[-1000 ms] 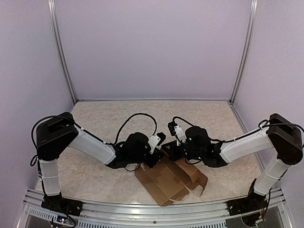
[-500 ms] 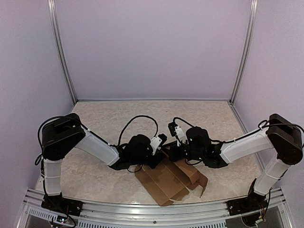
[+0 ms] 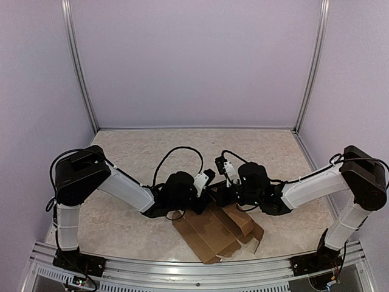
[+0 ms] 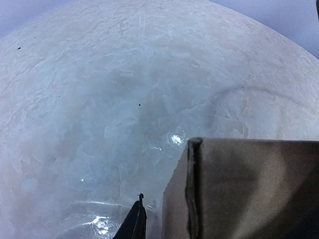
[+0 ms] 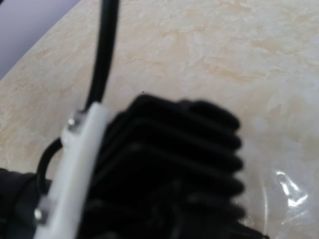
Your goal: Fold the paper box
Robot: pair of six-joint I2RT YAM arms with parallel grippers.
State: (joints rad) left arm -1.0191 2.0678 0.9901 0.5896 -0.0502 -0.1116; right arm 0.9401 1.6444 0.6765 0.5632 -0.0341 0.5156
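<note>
- The paper box [image 3: 214, 234] lies at the near middle of the worktop [image 3: 134, 158], a half-formed brown sheet with its far edge under both claws.
- We judge it light, stiff across the panels and ready to bend at the creases (it may also slide on the glossy top), so a panel edge beside a crease is the best hold.
- Both arms reach low and inward, wrists almost meeting.
- The left claw [image 3: 204, 197] has a cardboard wall close against it, and we cannot tell whether it grips.
- The right claw [image 3: 220, 194] is closed tight, with nothing seen in it.

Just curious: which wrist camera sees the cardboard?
The left one: the paper box fills its lower right corner; the right one shows a black ribbed housing instead.
</note>
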